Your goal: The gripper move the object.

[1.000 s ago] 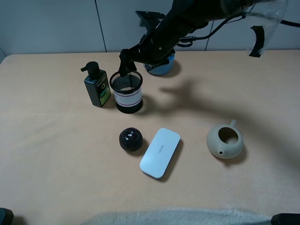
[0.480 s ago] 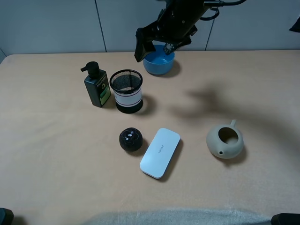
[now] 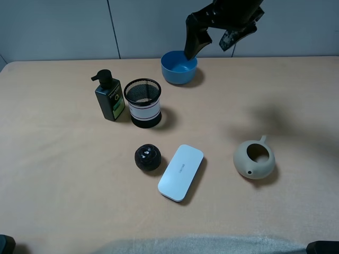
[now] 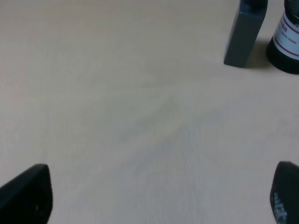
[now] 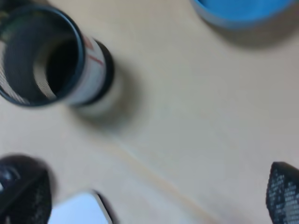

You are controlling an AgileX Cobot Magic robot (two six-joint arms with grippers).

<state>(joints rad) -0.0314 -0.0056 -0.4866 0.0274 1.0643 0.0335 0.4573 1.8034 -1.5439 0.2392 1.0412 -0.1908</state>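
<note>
2 grippers show here: the right gripper (image 3: 210, 38) hangs high above the back of the table (image 3: 63, 174), off to the side of the blue bowl (image 3: 179, 67), its jaws spread wide with nothing between them, and in the right wrist view its dark fingertips (image 5: 282, 193) sit far apart at the frame's edges. The left gripper (image 4: 159, 193) appears only in its own wrist view, likewise spread and empty over bare tabletop. The pen cup (image 3: 143, 102) stands upright on the table, well apart from the right gripper, just beside the dark pump bottle (image 3: 109, 96) and in front of the bowl. Nearer the front lie a black ball (image 3: 148, 157), a white case (image 3: 181, 172) just beside it, and a beige teapot (image 3: 255, 158) farther right.
</note>
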